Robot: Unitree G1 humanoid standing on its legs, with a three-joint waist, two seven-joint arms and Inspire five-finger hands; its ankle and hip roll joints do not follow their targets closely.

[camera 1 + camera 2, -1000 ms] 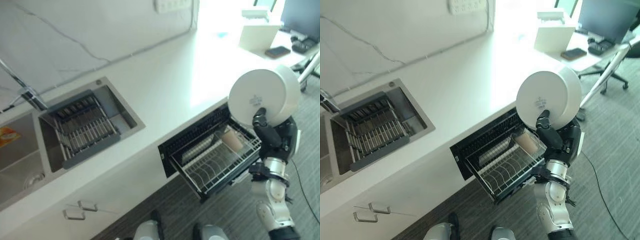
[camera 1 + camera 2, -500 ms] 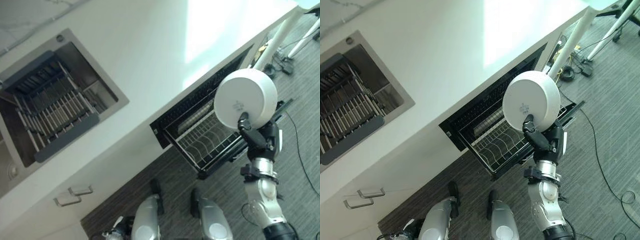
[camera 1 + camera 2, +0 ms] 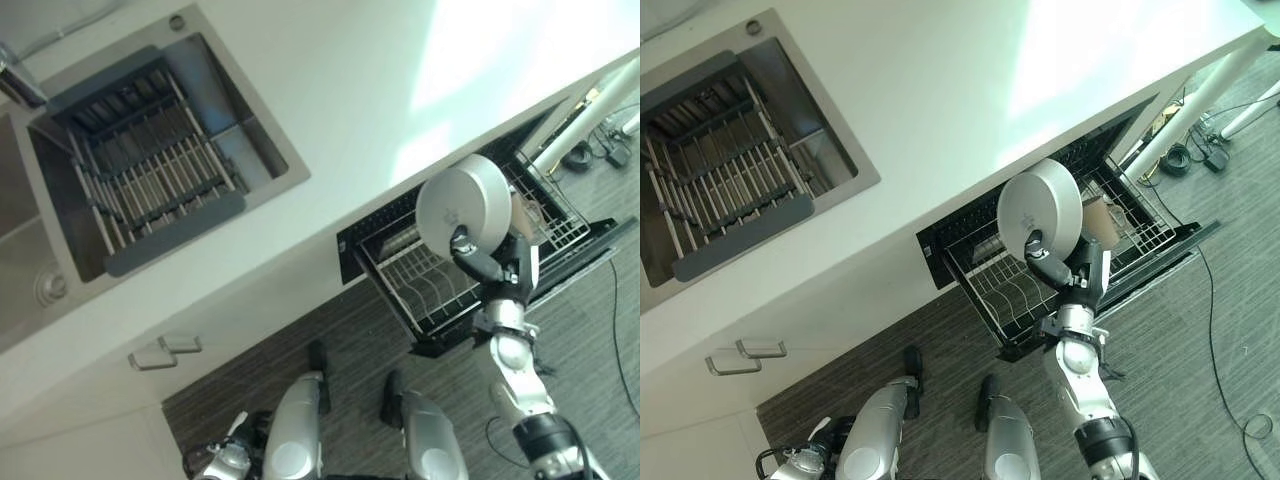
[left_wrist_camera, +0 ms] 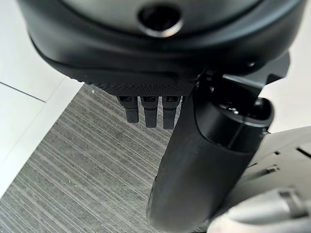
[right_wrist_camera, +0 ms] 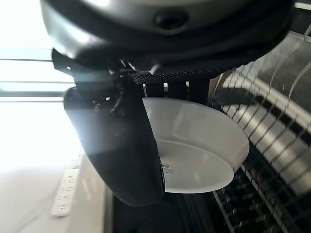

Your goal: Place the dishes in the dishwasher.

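R hand (image 3: 1058,268) clamped on a white bowl (image 3: 1040,208): thumb across the underside, fingers over the rim on the inner side, as we see in the R wrist view (image 5: 194,155). We note the bowl is held on edge, base facing the head camera, above the pulled-out wire rack (image 3: 1015,300) of the dishwasher (image 3: 480,270). Bowl sits over the rack's back-middle portion; we can't tell whether it touches the wires. A tan cup (image 3: 1102,222) stands in the rack just beside the bowl, on the side away from the sink. Rack tines visible past the bowl in the wrist view.

L hand (image 4: 194,160) seen in its own wrist view: fingers straight, thumb relaxed, holding nothing, with grey striped carpet (image 4: 87,165) beyond it.

Further out: dishwasher opening sits under the white countertop (image 3: 330,90). Steel sink (image 3: 150,160) set in the counter well apart to the left, w/ a dark drying rack (image 3: 150,170) inside. Cabinet handles (image 3: 165,350) below the sink.
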